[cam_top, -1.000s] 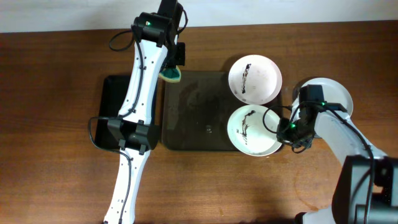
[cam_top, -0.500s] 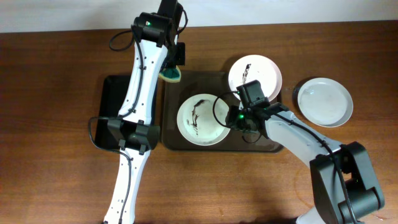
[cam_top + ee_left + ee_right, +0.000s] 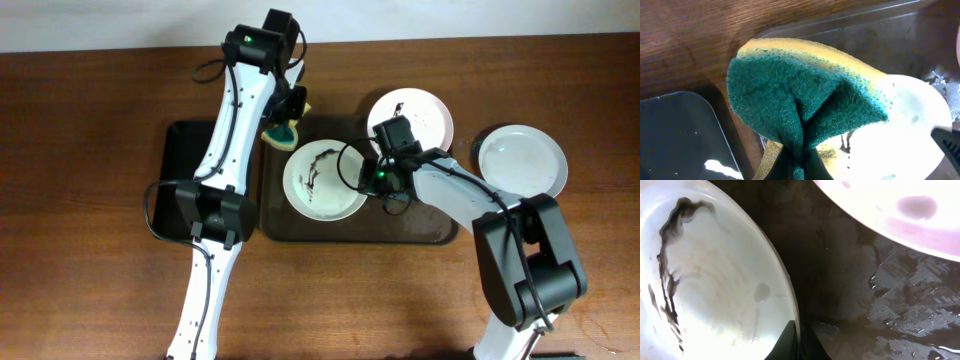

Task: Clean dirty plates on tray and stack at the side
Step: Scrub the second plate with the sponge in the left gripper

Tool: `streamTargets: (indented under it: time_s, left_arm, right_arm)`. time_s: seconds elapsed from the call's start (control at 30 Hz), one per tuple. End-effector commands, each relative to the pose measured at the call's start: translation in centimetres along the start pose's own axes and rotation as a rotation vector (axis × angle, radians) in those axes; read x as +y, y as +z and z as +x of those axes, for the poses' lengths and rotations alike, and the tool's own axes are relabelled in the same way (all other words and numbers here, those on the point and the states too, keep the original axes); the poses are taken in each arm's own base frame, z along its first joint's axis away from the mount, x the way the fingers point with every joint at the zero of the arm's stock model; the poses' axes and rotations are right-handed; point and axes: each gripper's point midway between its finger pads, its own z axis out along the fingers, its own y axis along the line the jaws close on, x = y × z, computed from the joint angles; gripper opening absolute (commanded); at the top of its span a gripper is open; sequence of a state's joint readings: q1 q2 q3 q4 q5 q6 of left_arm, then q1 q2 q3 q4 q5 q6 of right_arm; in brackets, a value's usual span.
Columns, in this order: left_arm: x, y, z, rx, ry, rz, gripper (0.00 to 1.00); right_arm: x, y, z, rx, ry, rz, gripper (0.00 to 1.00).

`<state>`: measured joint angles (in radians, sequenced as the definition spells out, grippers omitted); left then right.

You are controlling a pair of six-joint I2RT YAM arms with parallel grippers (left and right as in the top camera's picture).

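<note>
Smeared plate (image 3: 322, 183) lies on tray (image 3: 420, 222), rim pinched by right gripper (image 3: 371, 182).

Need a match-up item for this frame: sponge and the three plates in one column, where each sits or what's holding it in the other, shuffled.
Things:
1. sponge
2. plain white plate
3. smeared plate nearer the left arm
4. smeared plate farther right

Places or states:
A. on the table, right of the tray
B. rim pinched by the right hand
C. gripped in the left hand
D. at the tray's far right corner, no hand gripping it

Pairs: 1-C, 2-A, 3-B, 4-D.
</note>
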<state>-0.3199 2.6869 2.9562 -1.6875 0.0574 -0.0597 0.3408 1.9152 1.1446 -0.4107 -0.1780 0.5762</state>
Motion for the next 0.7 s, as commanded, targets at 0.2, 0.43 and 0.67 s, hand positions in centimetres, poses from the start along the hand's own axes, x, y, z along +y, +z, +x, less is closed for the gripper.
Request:
streamTargets:
  time_s: [0.2,0.43,0.67]
  left_arm:
    - [-4.7,-1.3,4.2,0.093,0.197,0.224,0.00]
    - [-2.8,12.5,7.3,0.157,0.275,0.032,0.00]
    - [-2.6,13.2,10.8,0.277,0.080,0.020,0.00]
  right_arm:
    - [0.3,0.4,-0.1,0.015,-0.001,-0.019,0.04]
    - [1.6,-0.1,0.6,0.090,-0.111,-0.176,0.04]
    - [1.5,-0.1,0.5,0.085,-0.114,-0.174,0.04]
